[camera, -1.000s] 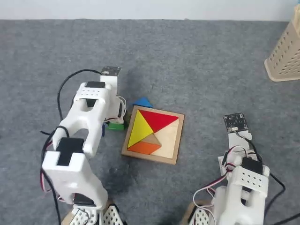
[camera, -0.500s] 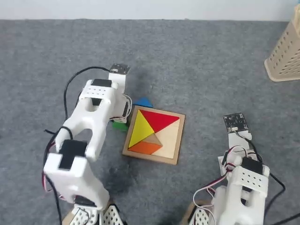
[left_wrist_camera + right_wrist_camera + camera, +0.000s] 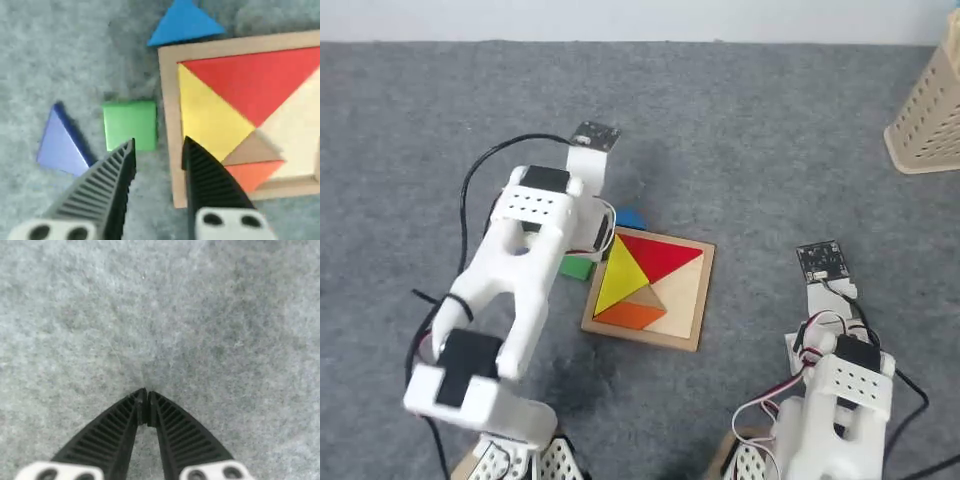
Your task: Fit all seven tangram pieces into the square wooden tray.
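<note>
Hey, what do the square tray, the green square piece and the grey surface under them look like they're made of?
Square tray: likely unfinished light wood, given its pale tan matte rim. Green square: probably painted wood, with flat, even colour, though plastic is possible. Grey surface: looks like felt or short-pile carpet, from its fuzzy, mottled texture.

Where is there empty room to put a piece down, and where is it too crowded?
Inside the tray, the pale bare floor between the red triangle, the orange piece and the rim is free. So is the carpet between tray and right gripper. Crowded: the opposite rim, where the green square, blue triangle, lilac triangle and open left gripper gather.
</note>
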Tool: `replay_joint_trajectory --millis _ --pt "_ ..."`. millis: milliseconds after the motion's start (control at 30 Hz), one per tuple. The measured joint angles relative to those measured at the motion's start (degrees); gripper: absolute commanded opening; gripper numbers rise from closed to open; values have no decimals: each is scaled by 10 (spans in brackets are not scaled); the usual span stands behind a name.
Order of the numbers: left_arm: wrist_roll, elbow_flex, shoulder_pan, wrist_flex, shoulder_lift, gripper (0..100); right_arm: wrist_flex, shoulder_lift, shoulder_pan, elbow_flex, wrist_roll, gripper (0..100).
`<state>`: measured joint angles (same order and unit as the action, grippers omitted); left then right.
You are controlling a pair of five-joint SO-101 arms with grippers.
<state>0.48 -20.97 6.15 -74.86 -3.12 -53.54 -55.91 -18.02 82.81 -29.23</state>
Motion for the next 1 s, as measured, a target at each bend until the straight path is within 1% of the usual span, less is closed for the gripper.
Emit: replay_joint_trajectory --millis 100,267,400,600,700,800,1000 --pt "-39 0 -18 11 -44 199 0 0 0 0 0 6" --pt "-111 0 -74 50 -80 199 0 0 0 0 0 6" --pt "-151 0 -71 57 -95 199 0 0 0 0 0 6" --pt "-175 2 -72 73 -140 199 0 0 0 0 0 6" --pt "-179 21 -69 67 -156 194 0 0 0 0 0 6" --pt "-189 46 -68 49 -176 159 0 0 0 0 0 6" --pt "-192 55 -65 44 -181 110 0 0 0 0 0 6"
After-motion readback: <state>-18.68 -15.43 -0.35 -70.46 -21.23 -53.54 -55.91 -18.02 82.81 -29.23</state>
